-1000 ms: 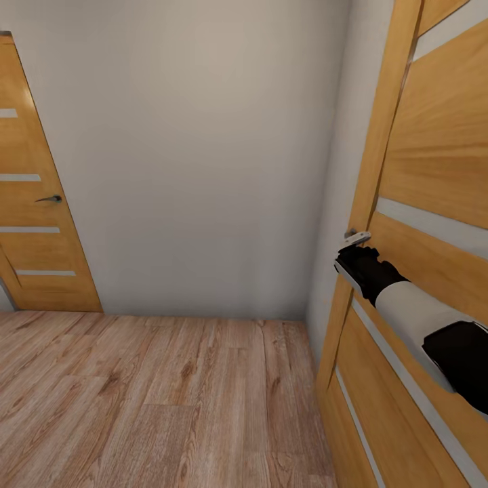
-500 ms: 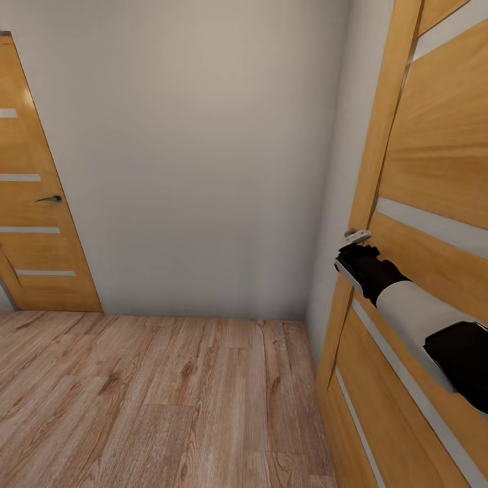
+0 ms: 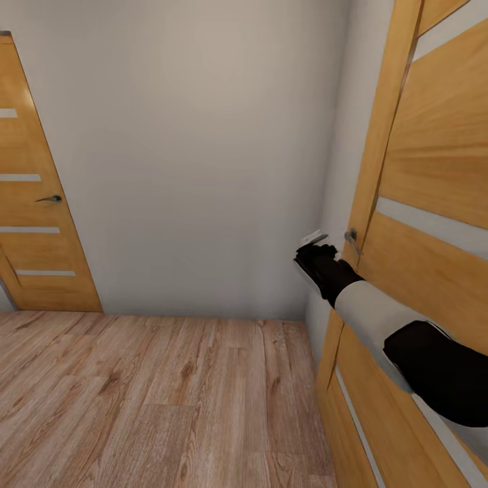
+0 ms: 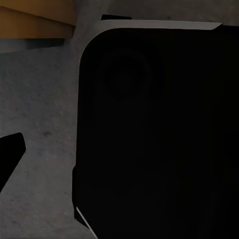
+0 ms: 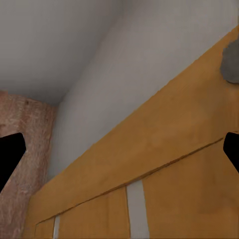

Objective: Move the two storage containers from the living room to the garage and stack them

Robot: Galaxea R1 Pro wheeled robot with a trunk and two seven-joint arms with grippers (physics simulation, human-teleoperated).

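The right gripper (image 3: pixel 317 249) is hanging just off the edge of the door (image 3: pixel 434 156), beside its handle (image 3: pixel 350 236) and holding nothing; its fingertips (image 5: pixel 11 154) are spread wide in the wrist view. The handle is lying just to the gripper's right, so this arm is the nearer one. No containers are appearing here. Wood floor (image 3: pixel 156 400) and a second door (image 3: pixel 34 203) are lying further out.

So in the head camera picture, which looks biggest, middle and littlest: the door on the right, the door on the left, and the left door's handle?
1. Right door, but it's nearest the camera.
2. Left door.
3. Left door's handle.
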